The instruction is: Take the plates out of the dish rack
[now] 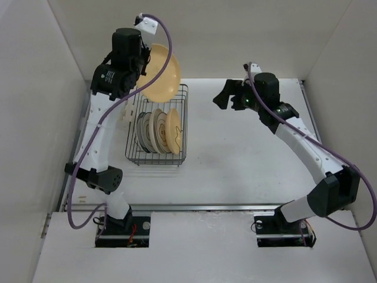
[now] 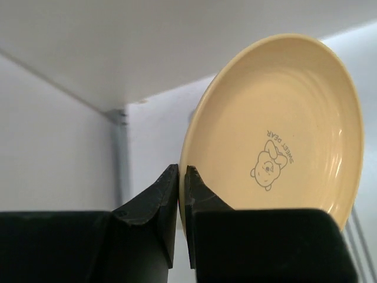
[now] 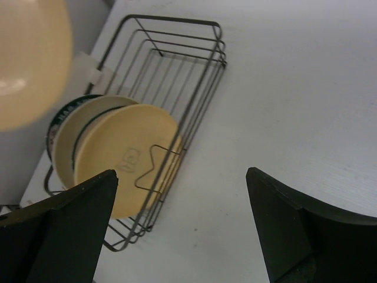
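Observation:
My left gripper [image 1: 143, 66] is shut on the rim of a yellow plate [image 1: 160, 73] with a bear mark and holds it high above the far end of the dish rack [image 1: 184, 127]. The wrist view shows the plate [image 2: 277, 130] pinched between the gripper's [image 2: 181, 177] two fingers. Several plates stand on edge in the rack: a yellow one [image 1: 172, 131] and pale ones, some with dark rims [image 1: 154, 131]. The right wrist view shows the rack [image 3: 200, 76], the front yellow plate [image 3: 123, 153] and the lifted plate [image 3: 29, 59]. My right gripper [image 1: 227, 93] is open and empty, right of the rack.
White walls close in the table on the left, back and right. The rack stands near the left wall. A small white clip [image 1: 125, 114] sits on the rack's left side. Bare table [image 1: 247, 159] lies right of the rack.

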`<state>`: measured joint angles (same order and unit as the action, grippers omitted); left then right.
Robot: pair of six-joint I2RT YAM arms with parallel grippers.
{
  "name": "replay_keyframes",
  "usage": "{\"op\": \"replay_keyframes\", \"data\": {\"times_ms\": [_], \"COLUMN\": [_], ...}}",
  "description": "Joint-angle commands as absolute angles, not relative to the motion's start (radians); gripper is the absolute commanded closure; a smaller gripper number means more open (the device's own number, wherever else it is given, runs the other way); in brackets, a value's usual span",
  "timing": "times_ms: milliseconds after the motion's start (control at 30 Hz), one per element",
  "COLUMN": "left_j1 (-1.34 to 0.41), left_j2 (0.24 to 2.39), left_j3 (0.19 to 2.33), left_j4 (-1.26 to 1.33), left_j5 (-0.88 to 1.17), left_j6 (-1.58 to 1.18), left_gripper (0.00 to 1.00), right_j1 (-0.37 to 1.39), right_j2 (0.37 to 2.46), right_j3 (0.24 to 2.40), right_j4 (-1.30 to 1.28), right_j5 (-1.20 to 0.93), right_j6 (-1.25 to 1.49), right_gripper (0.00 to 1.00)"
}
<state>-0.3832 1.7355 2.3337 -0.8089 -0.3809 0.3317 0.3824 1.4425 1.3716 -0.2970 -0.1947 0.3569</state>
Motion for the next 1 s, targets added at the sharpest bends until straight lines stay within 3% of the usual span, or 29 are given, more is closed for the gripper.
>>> {"op": "replay_keyframes", "data": {"times_ms": [0, 200, 333, 400, 567, 667, 767, 800, 967], "left_j1": [-0.358, -0.357, -0.357, -0.357, -0.348, -0.348, -0.348, -0.348, -0.328], "left_j2": [1.782, 1.782, 1.782, 1.782, 1.773, 1.773, 1.773, 1.773, 1.773], "left_j3": [2.320, 2.151, 2.141, 2.141, 2.141, 2.141, 2.132, 2.132, 2.132], "left_j4": [-1.050, -1.058, -1.058, -1.058, -1.058, -1.058, -1.058, -1.058, -1.058], "left_j5": [0.051, 0.277, 0.406, 0.407, 0.407, 0.416, 0.404, 0.393, 0.356], "left_j6": [0.151, 0.097, 0.086, 0.086, 0.086, 0.086, 0.086, 0.086, 0.095], "left_gripper": [1.00, 1.00, 1.00, 1.00, 1.00, 1.00, 1.00, 1.00, 1.00], "right_j1": [0.422, 0.443, 0.453, 0.453, 0.472, 0.472, 0.472, 0.472, 0.472], "right_j2": [1.477, 1.558, 1.630, 1.660, 1.715, 1.735, 1.735, 1.735, 1.704], "right_j3": [1.466, 1.486, 1.486, 1.467, 1.456, 1.456, 1.456, 1.456, 1.436], "right_j4": [-0.190, -0.181, -0.201, -0.190, -0.176, -0.176, -0.176, -0.176, -0.166], "right_j5": [-0.313, -0.327, -0.353, -0.412, -0.443, -0.443, -0.475, -0.476, -0.431], "right_j6": [0.379, 0.428, 0.428, 0.428, 0.428, 0.428, 0.428, 0.428, 0.428], "right_gripper": [0.04, 0.04, 0.11, 0.19, 0.21, 0.45, 0.94, 1.00, 1.00]}}
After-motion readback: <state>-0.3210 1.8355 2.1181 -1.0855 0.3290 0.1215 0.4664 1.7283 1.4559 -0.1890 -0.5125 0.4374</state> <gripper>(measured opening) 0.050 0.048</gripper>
